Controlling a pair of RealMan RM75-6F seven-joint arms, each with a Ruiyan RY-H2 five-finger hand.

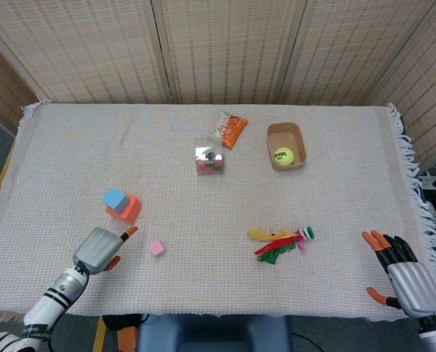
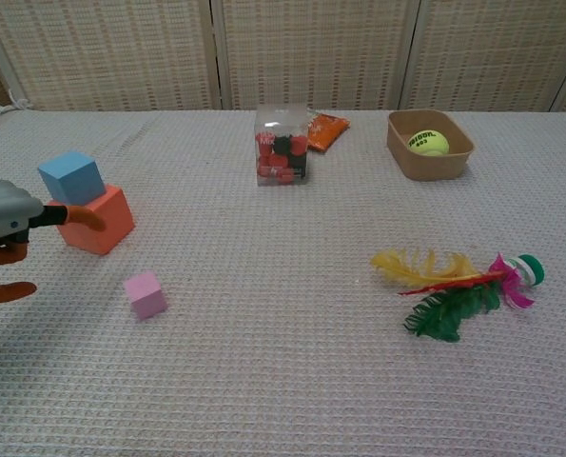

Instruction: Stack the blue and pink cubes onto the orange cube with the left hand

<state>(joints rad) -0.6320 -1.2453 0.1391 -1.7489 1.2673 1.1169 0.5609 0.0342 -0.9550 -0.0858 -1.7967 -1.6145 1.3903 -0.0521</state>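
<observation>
The blue cube [image 1: 114,198] [image 2: 71,177] sits on top of the orange cube [image 1: 129,210] [image 2: 99,220] at the left of the table. The small pink cube [image 1: 157,248] [image 2: 146,293] lies alone on the cloth, nearer the front. My left hand [image 1: 100,249] [image 2: 5,234] hovers open to the left of the pink cube and in front of the stack, holding nothing. My right hand [image 1: 406,277] is open at the front right corner, far from the cubes.
A clear box of red and dark pieces [image 1: 209,158] [image 2: 283,145] stands mid-table, an orange snack packet [image 1: 233,130] behind it. A brown tray [image 1: 275,149] holds a tennis ball [image 1: 282,155]. Coloured feathers [image 1: 278,243] [image 2: 454,286] lie right of centre.
</observation>
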